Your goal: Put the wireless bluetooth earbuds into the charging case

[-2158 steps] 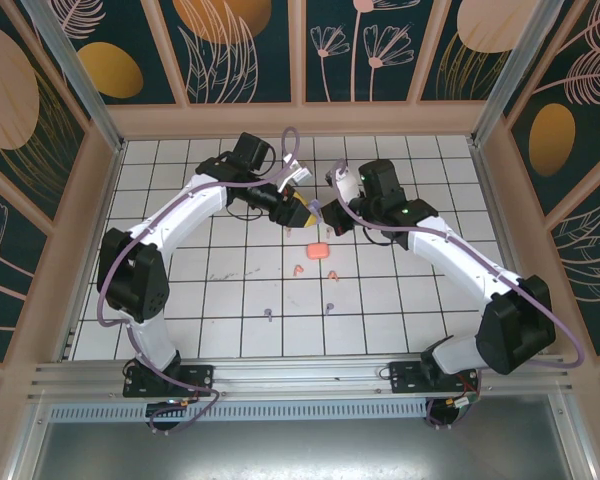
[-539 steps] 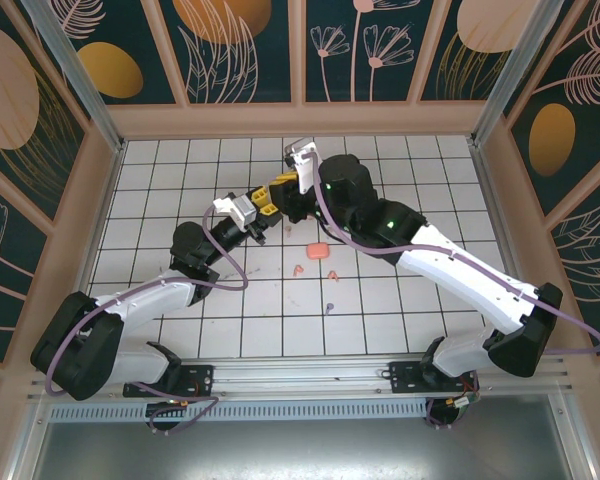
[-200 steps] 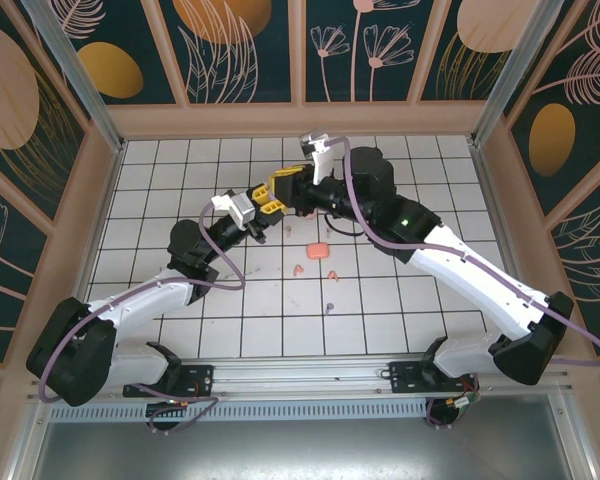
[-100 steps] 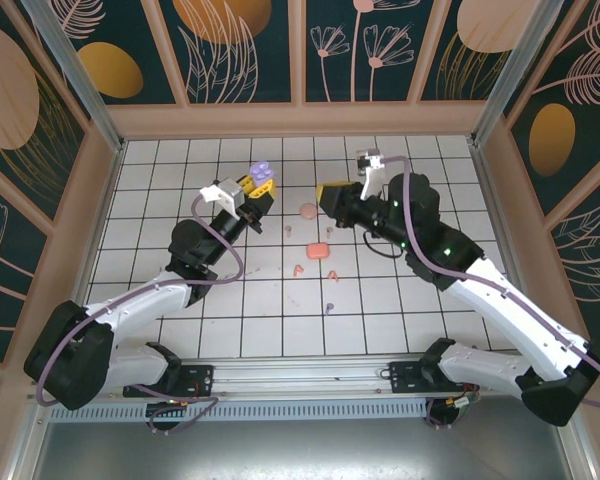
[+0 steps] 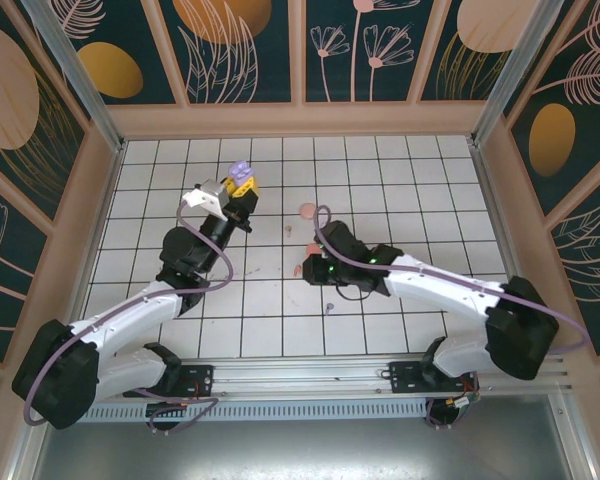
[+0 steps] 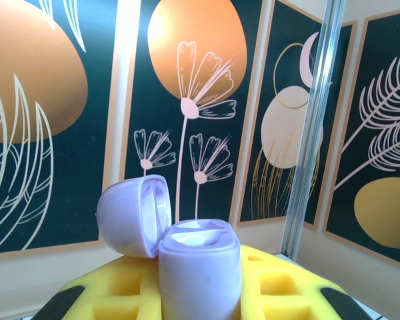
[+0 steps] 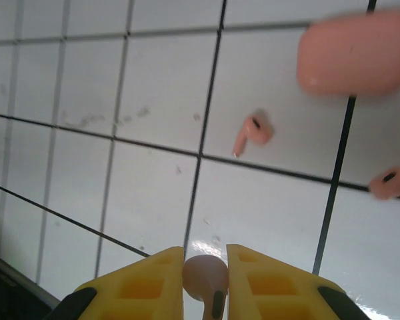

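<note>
Table: white tiled surface carrying the loose parts. Both arms work over its middle.

Left gripper: raised over the far side of the table, left of centre, fingers clamped on the body of the lilac charging case. The case stands upright with its lid hinged back and open. Its wells are empty.

Right gripper: low over the table centre, well apart from the left gripper. Its yellow fingers are closed on a lilac earbud, stem pointing back toward the wrist.

Parts on the table:
- coral case, ahead of the right gripper;
- pink case, farther out, apart from both grippers; open or closed cannot be told;
- two coral earbuds and, near the coral case;
- one lilac earbud, toward the arm bases.

Step in hand (judgement): one bud is gripped and one case is presented open, but neither is aligned with the other.

Next move (judgement): lift the gripped bud clear of the coral buds. Carry it to the case matching its colour, orient it stem-down over a free well, then lower and release.
</note>
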Tool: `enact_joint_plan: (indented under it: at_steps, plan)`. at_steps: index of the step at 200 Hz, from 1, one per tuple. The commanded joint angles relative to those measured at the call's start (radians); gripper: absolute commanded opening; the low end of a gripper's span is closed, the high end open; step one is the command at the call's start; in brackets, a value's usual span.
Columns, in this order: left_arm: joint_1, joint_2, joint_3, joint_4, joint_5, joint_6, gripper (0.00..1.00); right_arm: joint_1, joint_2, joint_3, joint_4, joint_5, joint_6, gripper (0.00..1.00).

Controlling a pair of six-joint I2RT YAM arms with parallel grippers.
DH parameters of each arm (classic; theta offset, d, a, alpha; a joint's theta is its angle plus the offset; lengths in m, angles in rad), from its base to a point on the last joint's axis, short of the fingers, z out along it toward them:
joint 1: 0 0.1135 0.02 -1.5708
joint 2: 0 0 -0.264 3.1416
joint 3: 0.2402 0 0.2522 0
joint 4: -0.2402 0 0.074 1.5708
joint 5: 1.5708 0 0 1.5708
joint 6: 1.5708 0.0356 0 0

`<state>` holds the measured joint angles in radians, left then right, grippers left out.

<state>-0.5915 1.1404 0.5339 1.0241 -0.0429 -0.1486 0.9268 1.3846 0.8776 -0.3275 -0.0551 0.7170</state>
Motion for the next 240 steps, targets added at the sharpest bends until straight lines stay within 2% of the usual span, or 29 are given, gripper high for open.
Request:
enact_joint_plan:
  at_steps: [1,82,158,214,240]
  plan:
    - [-0.007,-0.034,-0.021,-0.001,-0.032,-0.020,0.00,0.037,0.074,0.030,-0.061,0.042,0.087,0.19]
    - [-0.007,-0.074,-0.054,0.010,-0.054,-0.033,0.00,0.122,0.314,0.149,-0.140,0.066,0.145,0.21]
    - [-0.006,-0.074,-0.063,0.028,-0.050,-0.035,0.00,0.168,0.428,0.227,-0.233,0.154,0.143,0.23]
    - [-0.006,-0.076,-0.063,0.030,-0.046,-0.040,0.00,0.182,0.452,0.244,-0.255,0.164,0.145,0.37]
    - [-0.006,-0.074,-0.060,0.028,-0.043,-0.042,0.00,0.182,0.446,0.261,-0.271,0.161,0.151,0.40]
